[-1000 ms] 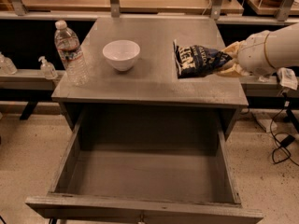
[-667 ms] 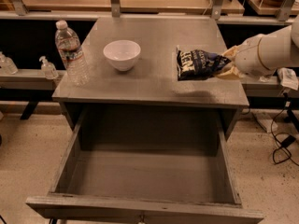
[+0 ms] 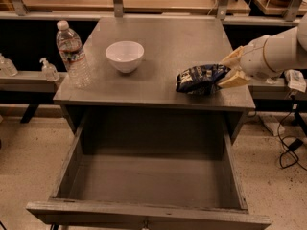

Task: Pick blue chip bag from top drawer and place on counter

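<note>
The blue chip bag [image 3: 201, 78] is dark navy with white lettering, on a matte grey bench [image 3: 163, 42] with pale worn edges. At right of the frame, the end effector [image 3: 223, 74] is tan. Top drawer [image 3: 144, 178]: grey. Bowl [image 3: 124, 56]: white. Floor [image 3: 273, 176]: speckled beige.

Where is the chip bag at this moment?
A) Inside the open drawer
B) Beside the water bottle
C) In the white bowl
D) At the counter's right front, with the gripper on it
D: the bag sits low over the counter near its right front corner, the gripper opening at its right end; the drawer holds nothing.
</note>
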`<state>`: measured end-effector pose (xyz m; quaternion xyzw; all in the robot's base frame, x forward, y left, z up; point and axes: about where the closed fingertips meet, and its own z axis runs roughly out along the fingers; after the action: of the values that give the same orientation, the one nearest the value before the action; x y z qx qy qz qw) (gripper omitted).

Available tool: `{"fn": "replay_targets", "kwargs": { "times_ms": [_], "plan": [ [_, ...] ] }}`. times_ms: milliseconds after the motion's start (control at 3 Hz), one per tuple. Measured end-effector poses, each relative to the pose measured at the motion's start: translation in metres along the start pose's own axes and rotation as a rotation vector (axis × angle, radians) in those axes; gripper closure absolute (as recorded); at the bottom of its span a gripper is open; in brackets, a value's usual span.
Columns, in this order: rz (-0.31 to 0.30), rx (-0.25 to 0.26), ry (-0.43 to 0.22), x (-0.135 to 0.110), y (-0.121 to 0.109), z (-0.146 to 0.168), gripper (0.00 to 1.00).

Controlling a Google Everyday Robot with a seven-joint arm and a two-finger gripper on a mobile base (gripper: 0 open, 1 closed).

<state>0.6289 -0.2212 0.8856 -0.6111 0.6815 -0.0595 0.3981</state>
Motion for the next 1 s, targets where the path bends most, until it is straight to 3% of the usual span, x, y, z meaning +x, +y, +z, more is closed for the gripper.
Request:
{"fn": "replay_targets", "kwargs": {
  "times_ms": [333, 667, 1000],
  "plan": [
    [-0.001, -0.003, -0.001, -0.001, 0.001, 0.001, 0.01],
    [-0.002, -0.004, -0.002, -0.001, 0.001, 0.002, 0.00],
    [-0.004, -0.002, -0.064, -0.010, -0.004, -0.012, 0.00]
  ]
}}
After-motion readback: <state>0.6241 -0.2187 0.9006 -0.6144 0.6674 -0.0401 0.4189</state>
